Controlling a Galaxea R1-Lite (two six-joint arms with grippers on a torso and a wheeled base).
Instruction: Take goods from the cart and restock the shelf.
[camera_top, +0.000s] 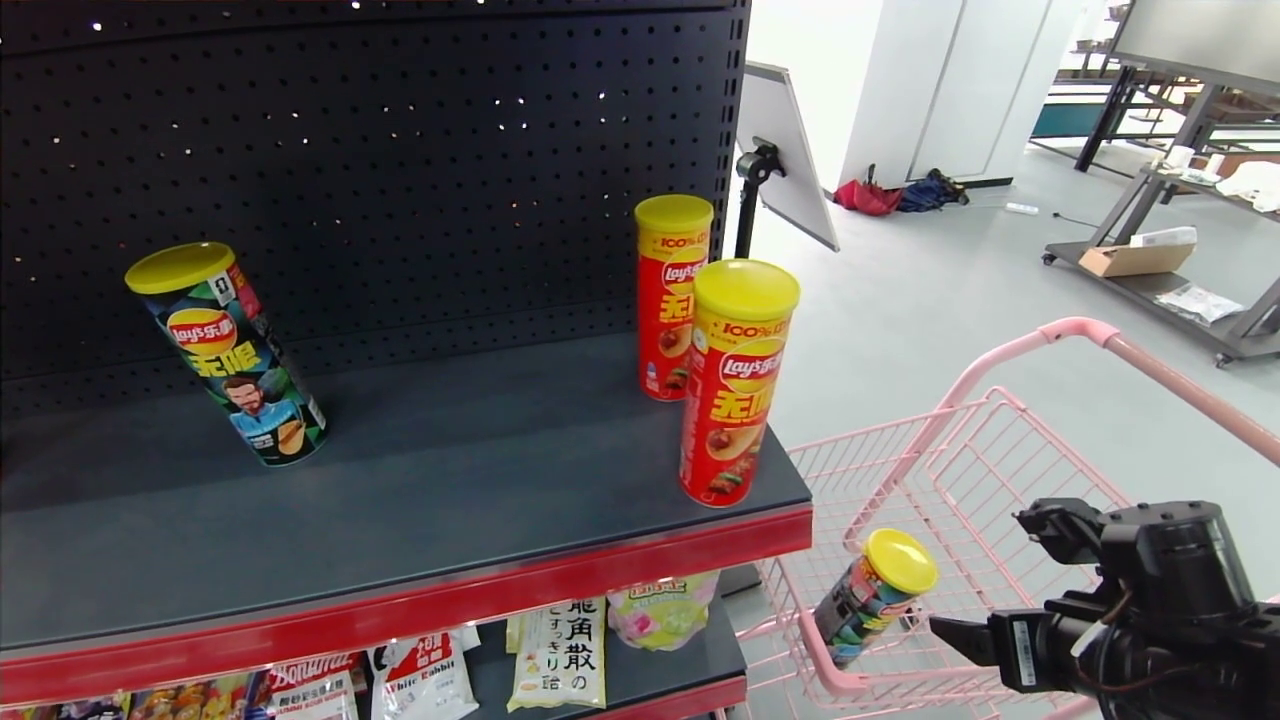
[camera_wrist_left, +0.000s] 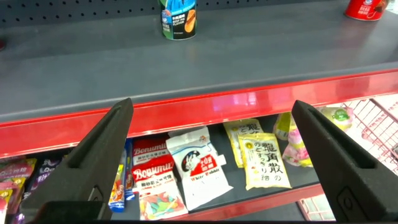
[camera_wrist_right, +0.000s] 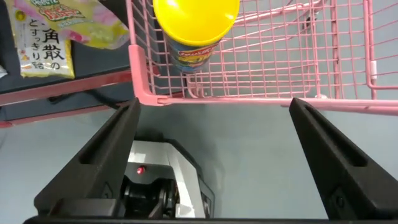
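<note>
A chip can with a yellow lid (camera_top: 872, 596) stands tilted in the near corner of the pink cart (camera_top: 985, 440). My right gripper (camera_wrist_right: 214, 106) hovers open just outside the cart's rim, and the same can (camera_wrist_right: 196, 28) lies ahead of its empty fingers. On the dark shelf (camera_top: 430, 500) stand a black can (camera_top: 228, 355) at the left and two red cans (camera_top: 672, 295) (camera_top: 736, 385) at the right end. My left gripper (camera_wrist_left: 211, 109) is open and empty in front of the shelf's red front edge (camera_wrist_left: 205, 102).
The lower shelf (camera_wrist_left: 261, 193) holds several snack bags (camera_wrist_left: 196, 171). A perforated black back panel (camera_top: 380, 170) closes the shelf behind. Open grey floor lies to the right, with a white board on a stand (camera_top: 790, 160) and metal racks (camera_top: 1170, 250) farther off.
</note>
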